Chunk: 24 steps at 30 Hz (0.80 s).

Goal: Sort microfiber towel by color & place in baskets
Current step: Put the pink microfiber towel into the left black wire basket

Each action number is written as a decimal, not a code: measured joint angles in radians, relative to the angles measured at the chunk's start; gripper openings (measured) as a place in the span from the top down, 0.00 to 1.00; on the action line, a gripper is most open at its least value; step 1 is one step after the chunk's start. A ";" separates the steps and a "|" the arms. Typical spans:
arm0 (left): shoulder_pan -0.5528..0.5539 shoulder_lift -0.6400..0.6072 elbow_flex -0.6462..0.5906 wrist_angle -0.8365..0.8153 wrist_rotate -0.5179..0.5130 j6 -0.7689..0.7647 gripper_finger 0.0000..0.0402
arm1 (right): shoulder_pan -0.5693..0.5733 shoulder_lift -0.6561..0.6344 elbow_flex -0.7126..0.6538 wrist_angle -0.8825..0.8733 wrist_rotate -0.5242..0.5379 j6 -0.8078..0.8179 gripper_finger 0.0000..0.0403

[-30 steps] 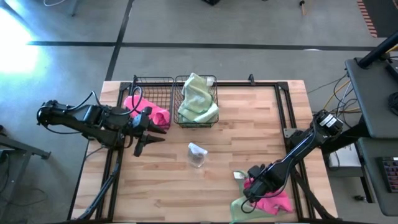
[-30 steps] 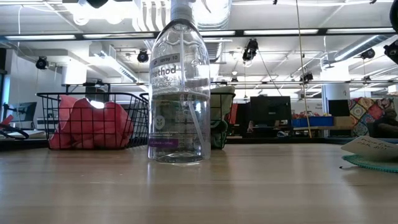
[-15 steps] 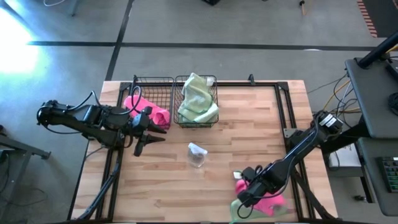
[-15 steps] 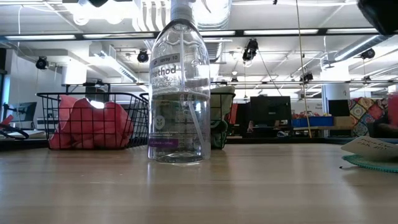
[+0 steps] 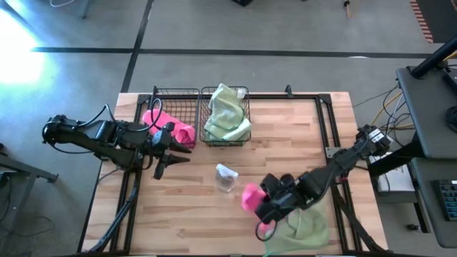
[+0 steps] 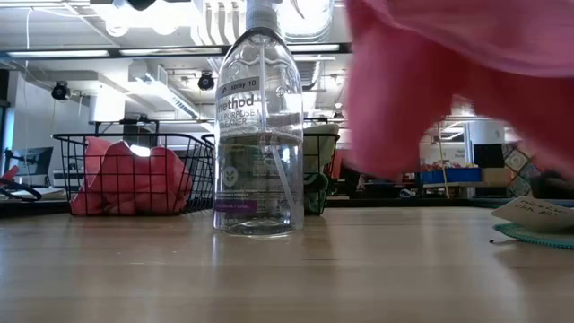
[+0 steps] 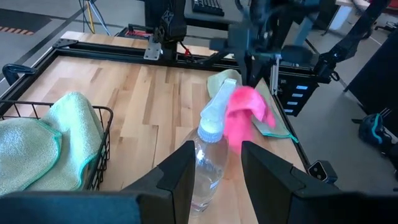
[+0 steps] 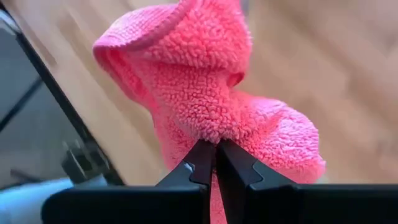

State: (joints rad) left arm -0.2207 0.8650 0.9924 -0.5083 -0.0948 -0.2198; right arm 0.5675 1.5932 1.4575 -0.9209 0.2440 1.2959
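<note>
Near the front edge of the table (image 5: 214,214), the right gripper (image 5: 265,208) has pinched its jaws on a pink towel (image 5: 252,195) and lifted it off the green towel (image 5: 303,225), which stays flat at the front right corner. So one pink piece is now on its way. The right arm stretches low toward the bottle (image 5: 226,178). Farther back, the left gripper (image 5: 175,158) waits with jaws apart, beside the pink basket (image 5: 175,96); the green basket (image 5: 246,107) stands next to it.

pink towel (image 6: 430,81) — blurred, cropped, perhaps hanging
</note>
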 joint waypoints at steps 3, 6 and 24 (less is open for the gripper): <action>0.000 0.000 0.000 0.000 0.000 -0.003 0.71 | -0.058 0.000 0.060 0.005 0.071 -0.122 0.98; 0.000 0.000 0.000 0.000 0.000 -0.003 0.71 | -0.130 0.000 0.116 0.008 0.100 -0.243 0.98; 0.000 -0.022 0.092 -0.104 -0.016 0.250 0.71 | -0.549 0.000 0.374 0.226 0.080 -0.775 0.98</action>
State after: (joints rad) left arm -0.2207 0.8428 1.0849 -0.6118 -0.1110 0.0300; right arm 0.0182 1.5932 1.8317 -0.6949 0.3239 0.5210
